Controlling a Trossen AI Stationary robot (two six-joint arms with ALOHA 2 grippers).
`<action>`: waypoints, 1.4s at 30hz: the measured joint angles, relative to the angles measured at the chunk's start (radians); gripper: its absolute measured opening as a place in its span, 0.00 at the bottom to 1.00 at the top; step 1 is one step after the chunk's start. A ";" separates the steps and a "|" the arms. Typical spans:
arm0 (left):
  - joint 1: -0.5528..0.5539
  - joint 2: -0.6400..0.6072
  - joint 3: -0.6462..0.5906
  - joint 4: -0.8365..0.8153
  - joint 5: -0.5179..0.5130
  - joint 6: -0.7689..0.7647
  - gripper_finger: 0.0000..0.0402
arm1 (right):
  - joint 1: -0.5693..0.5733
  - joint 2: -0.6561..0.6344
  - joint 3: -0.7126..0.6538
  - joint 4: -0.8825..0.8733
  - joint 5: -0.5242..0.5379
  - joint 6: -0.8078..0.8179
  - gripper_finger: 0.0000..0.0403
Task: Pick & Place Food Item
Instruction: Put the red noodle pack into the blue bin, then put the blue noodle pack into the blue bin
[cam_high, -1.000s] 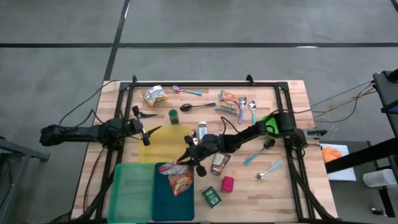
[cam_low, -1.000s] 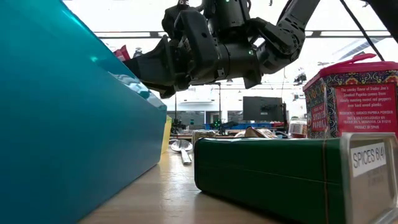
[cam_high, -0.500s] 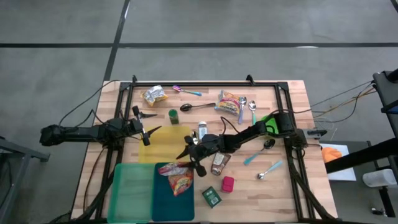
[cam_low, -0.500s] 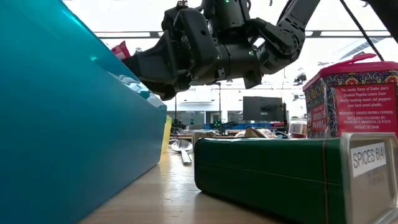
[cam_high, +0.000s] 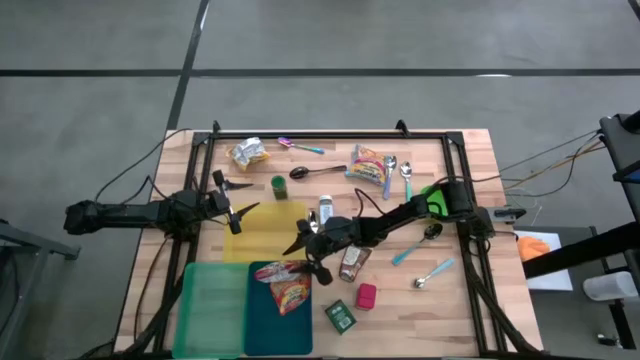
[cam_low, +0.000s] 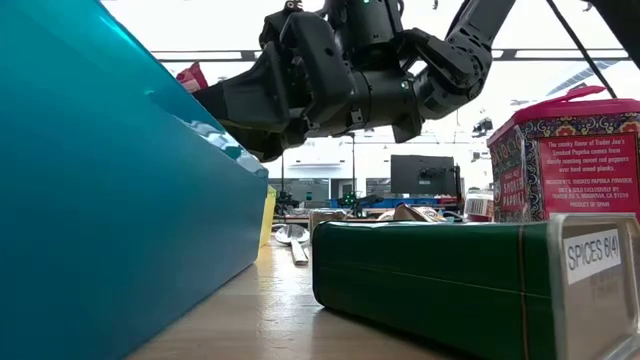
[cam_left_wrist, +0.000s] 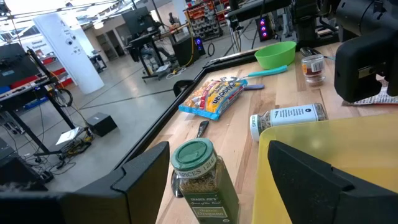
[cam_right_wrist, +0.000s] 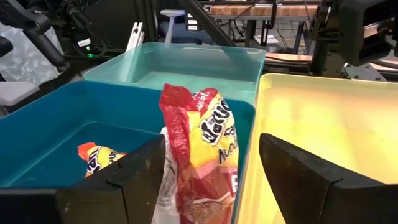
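A red and yellow snack bag (cam_right_wrist: 200, 146) stands in the dark teal bin (cam_high: 262, 322), its upper end leaning over the bin's right rim (cam_high: 290, 283). A second, orange packet (cam_right_wrist: 94, 158) lies on that bin's floor. My right gripper (cam_high: 307, 259) hovers at the bin's right rim, open, one finger on each side of the bag's upper end (cam_right_wrist: 186, 106). In the low view the gripper (cam_low: 215, 100) hangs above the bin wall, with the bag's red tip (cam_low: 190, 75) beside it. My left gripper (cam_high: 231, 203) waits open at the table's left, by the yellow bin (cam_high: 262, 225). My right gripper's fingers (cam_right_wrist: 127, 177) stand apart on either side of the bag's upper end, coming level from the table's right. Whether one finger touches the bag's red edge (cam_right_wrist: 166, 134), I cannot tell. The bag rests in the bin on its own.
A light green bin (cam_high: 212, 305) stands left of the teal one. A brown packet (cam_high: 352, 262), a red tin (cam_high: 366, 295) and a green spice tin (cam_high: 340, 316) lie right of it. Spoons (cam_high: 432, 272), a green bowl (cam_high: 432, 195), a spice jar (cam_left_wrist: 199, 180) and more snack bags (cam_high: 368, 165) are spread farther back.
My right gripper has opened wide at the teal bin's rim without moving away, letting go of the snack bag. The bag has stayed in the bin, leaning on the rim, and its red tip now sticks up beside the fingers.
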 joint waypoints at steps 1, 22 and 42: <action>0.000 0.000 0.000 0.000 0.000 0.000 0.69 | 0.000 -0.002 0.000 -0.001 0.000 0.000 0.64; 0.000 0.002 0.000 0.000 0.000 0.000 0.69 | 0.009 -0.315 -0.110 -0.352 0.120 -0.101 0.64; 0.000 0.039 0.000 0.001 -0.001 0.000 0.69 | 0.025 -0.636 -0.377 -0.636 0.713 -0.054 0.64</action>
